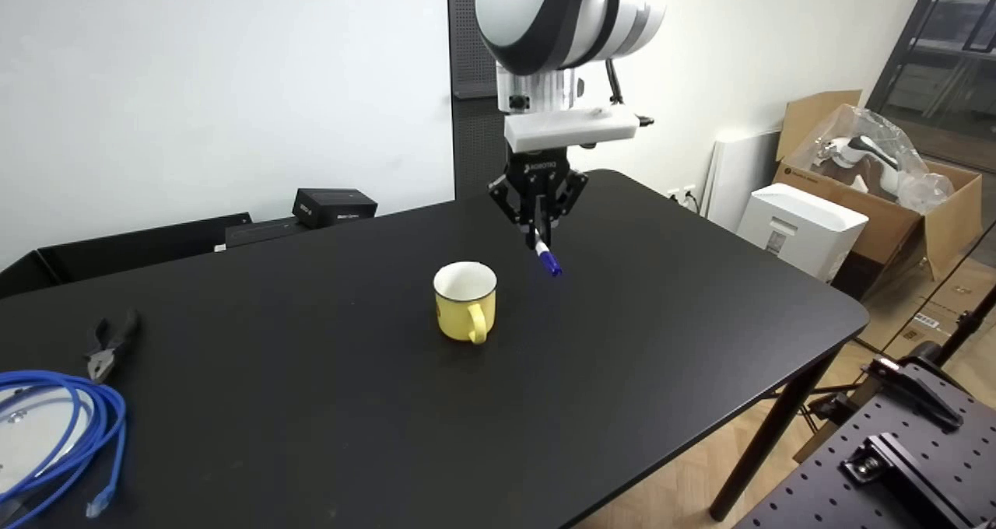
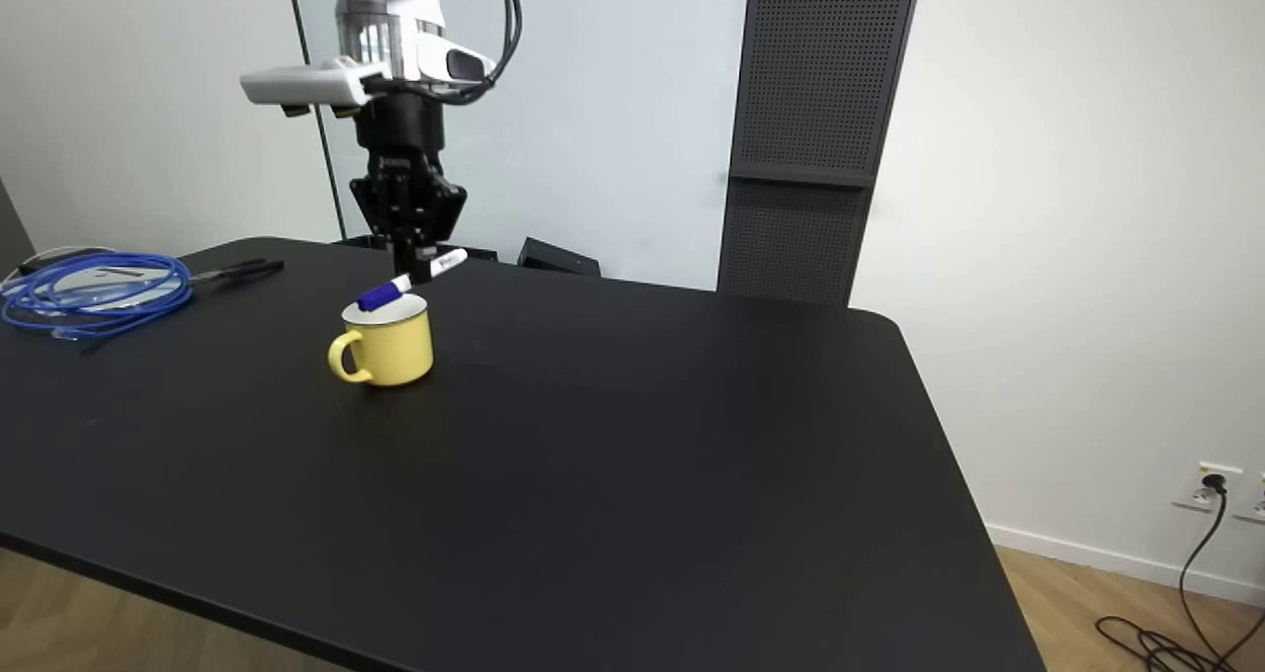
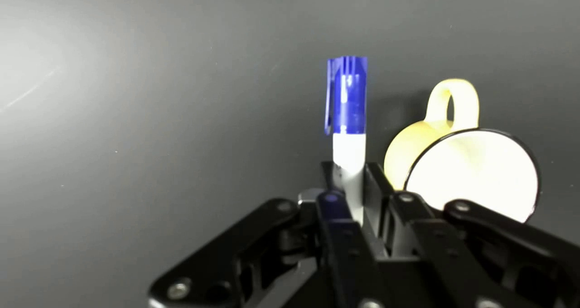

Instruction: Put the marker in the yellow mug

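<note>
1. Pale walls [image 1: 233, 85] and a dark perforated panel [image 2: 820, 69] stand behind a black table [image 2: 692, 514], with wooden floor [image 1: 654, 474] showing past its edge.
2. On that table the yellow mug [image 1: 455, 313] stands upright, whitish within, a dark line around its rim. Glare in the wrist view washes out the detail of its inside.
3. Outside the mug is the marker [image 3: 349, 113], held above the table and, in the wrist view, just beside the mug. It is tilted, its white end the higher one in both exterior views; in an exterior view its blue cap [image 2: 380, 294] crosses the mug's rim by line of sight.
4. Closed on the marker's white body is the gripper [image 3: 351, 181], one finger [image 3: 377, 183] on either side.
5. Beyond the table, an opened cardboard box [image 1: 895, 229] holds a clear plastic bag [image 1: 930, 194] with a white-and-black item [image 1: 856, 152] inside; what the item is cannot be told. Near the box is a white bin [image 1: 801, 222], contents hidden.
6. Behind the table's rear edge, a small black box [image 1: 334, 204] sits near a long dark container [image 1: 148, 249], whose contents are out of sight.
7. At one end of the table, a coiled blue cable [image 1: 101, 436] lies over a pale flat piece [image 1: 27, 443], with pliers [image 1: 109, 350] just beside it.
</note>
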Robot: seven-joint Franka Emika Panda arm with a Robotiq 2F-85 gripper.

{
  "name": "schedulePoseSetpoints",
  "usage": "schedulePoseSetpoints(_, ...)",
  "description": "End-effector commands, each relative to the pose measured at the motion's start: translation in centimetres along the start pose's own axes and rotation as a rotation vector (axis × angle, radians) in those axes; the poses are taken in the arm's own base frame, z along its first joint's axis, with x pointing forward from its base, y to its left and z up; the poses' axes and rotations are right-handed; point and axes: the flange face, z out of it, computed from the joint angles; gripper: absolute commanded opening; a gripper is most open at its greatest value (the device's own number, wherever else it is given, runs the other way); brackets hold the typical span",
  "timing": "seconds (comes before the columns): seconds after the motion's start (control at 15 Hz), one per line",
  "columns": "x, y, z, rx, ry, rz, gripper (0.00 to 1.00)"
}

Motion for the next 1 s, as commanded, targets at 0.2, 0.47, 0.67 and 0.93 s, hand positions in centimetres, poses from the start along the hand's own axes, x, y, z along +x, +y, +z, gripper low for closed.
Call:
schedulePoseSetpoints(0.2,-0.8,-2.5,-5.8,-0.056,-0.166,0.002,0.04)
schedulePoseSetpoints(0.47,0.4,-3.2,-7.0,-0.056,-0.264,-0.004,0.04)
schedulePoseSetpoints(0.67,-0.4,-2.9,-6.8,-0.06,-0.241,-0.017,0.18)
schedulePoseSetpoints(0.93,0.3,-2.9,-6.2,-0.073,-0.27,-0.006,0.04)
